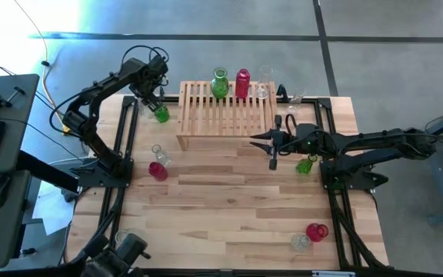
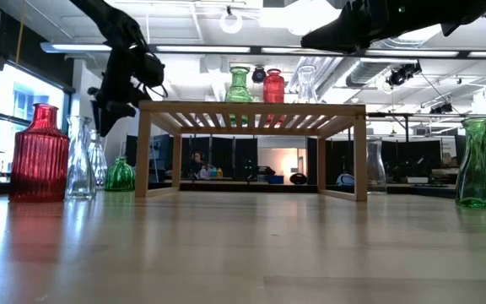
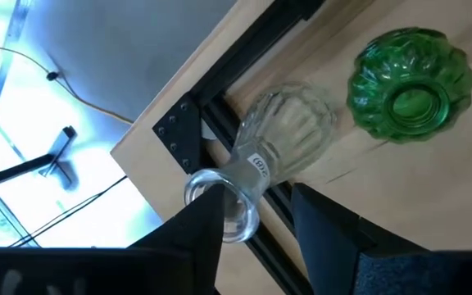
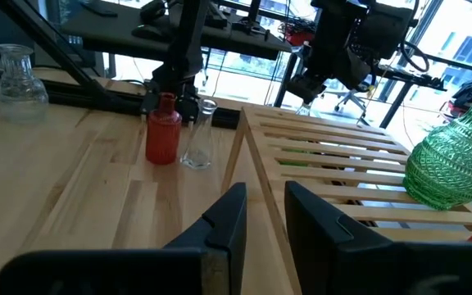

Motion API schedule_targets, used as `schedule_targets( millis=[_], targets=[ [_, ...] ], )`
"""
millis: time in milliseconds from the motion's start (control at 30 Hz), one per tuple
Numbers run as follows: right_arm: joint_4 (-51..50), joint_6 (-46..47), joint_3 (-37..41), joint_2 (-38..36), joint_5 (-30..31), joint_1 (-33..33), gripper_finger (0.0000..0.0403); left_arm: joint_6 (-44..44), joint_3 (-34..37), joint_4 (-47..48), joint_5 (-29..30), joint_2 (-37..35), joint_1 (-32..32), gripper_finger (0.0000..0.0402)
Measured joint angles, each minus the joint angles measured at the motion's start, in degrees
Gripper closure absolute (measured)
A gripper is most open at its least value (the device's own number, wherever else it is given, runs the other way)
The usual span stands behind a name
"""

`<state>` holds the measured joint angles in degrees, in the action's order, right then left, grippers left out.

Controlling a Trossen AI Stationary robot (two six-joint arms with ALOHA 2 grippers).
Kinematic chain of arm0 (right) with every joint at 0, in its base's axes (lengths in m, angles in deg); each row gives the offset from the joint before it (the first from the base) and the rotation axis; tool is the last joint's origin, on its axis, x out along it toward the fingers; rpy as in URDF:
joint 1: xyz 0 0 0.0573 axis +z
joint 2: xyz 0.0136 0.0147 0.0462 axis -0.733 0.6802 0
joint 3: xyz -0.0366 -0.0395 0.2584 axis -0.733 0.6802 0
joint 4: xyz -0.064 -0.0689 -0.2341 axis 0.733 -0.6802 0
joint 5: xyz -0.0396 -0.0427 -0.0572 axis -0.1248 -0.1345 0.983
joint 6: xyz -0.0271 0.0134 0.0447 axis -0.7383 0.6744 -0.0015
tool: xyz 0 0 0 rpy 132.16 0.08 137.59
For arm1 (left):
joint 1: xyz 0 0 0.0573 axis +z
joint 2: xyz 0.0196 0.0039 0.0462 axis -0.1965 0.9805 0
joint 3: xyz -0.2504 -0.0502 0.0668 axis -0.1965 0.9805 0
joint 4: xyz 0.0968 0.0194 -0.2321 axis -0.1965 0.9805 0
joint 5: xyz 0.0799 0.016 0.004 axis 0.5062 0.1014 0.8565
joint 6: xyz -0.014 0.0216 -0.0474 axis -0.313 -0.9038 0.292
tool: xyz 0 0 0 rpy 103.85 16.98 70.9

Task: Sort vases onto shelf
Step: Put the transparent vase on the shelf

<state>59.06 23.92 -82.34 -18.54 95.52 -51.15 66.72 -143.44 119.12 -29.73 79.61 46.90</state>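
My left gripper (image 1: pixel 151 104) (image 3: pixel 255 197) is open at the table's far left, slanting down over a clear vase (image 3: pixel 285 135) that stands by the black frame rail. The vase's neck lies between the fingers. A low green vase (image 3: pixel 408 82) (image 1: pixel 162 115) stands right beside it. The shelf (image 1: pixel 225 115) bears a green vase (image 1: pixel 220 83), a red vase (image 1: pixel 242 83) and a clear vase (image 1: pixel 264 91) along its far edge. My right gripper (image 1: pixel 258 139) (image 4: pixel 265 190) hovers level at the shelf's near right corner, open by a narrow gap with nothing in it. My left gripper has its fingers on either side of the clear vase's neck (image 3: pixel 248 176), coming from above at a slant. One finger (image 3: pixel 199 233) covers part of the vase's mouth. I cannot tell whether it touches the glass. The vase stands upright on the table.
A red vase (image 1: pixel 158 171) and a clear vase (image 1: pixel 160 154) stand near the left arm's base. A green vase (image 1: pixel 306 164) stands under the right arm. A red vase (image 1: pixel 316 231) and a clear one (image 1: pixel 301 242) stand at the near right.
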Motion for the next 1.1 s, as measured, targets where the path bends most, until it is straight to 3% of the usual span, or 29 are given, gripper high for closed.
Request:
schedule_targets(
  millis=[533,1100],
  targets=[
    [0.0,0.89,0.0,0.0,0.02,0.0,0.0336,-2.3,0.0,1.86,-2.14,0.0,1.82,0.0383],
    [-0.01,0.89,0.0,0.0,0.04,0.0,0.0336,-4.45,0.09,2.38,0.08,-3.73,0.55,0.0394]
  ],
)
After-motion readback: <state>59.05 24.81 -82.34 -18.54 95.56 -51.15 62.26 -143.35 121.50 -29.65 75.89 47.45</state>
